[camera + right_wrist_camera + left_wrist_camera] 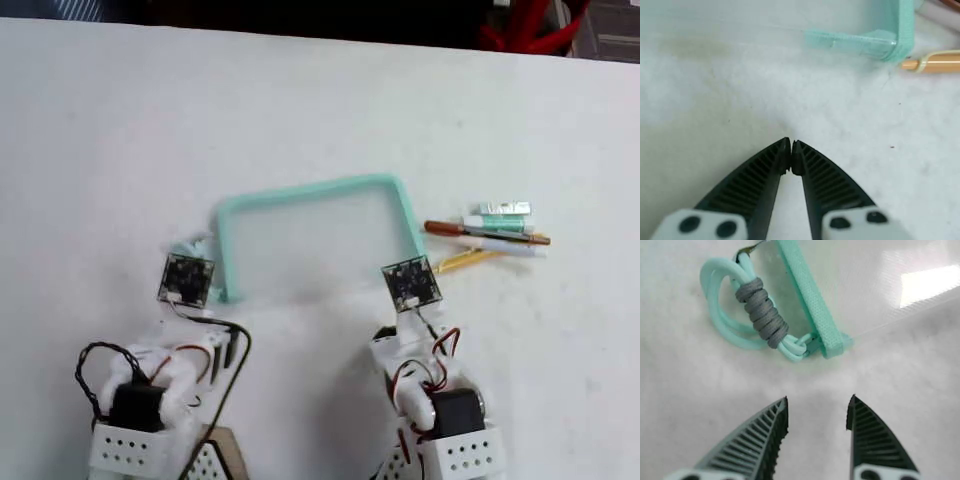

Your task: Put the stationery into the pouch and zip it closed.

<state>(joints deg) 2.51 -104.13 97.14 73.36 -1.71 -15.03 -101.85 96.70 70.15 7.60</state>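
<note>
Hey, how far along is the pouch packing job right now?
Nothing looks done yet: the stationery lies on the table beside the pouch, outside it. Nothing is in hand: the left gripper is open near the pouch's cord pull, and the right gripper is shut and empty near a pouch corner. Left to do: loading every piece, then zipping.

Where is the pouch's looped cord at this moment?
In the left wrist view, the looped cord lies at a corner of the pouch, just ahead of the open left gripper.
</note>
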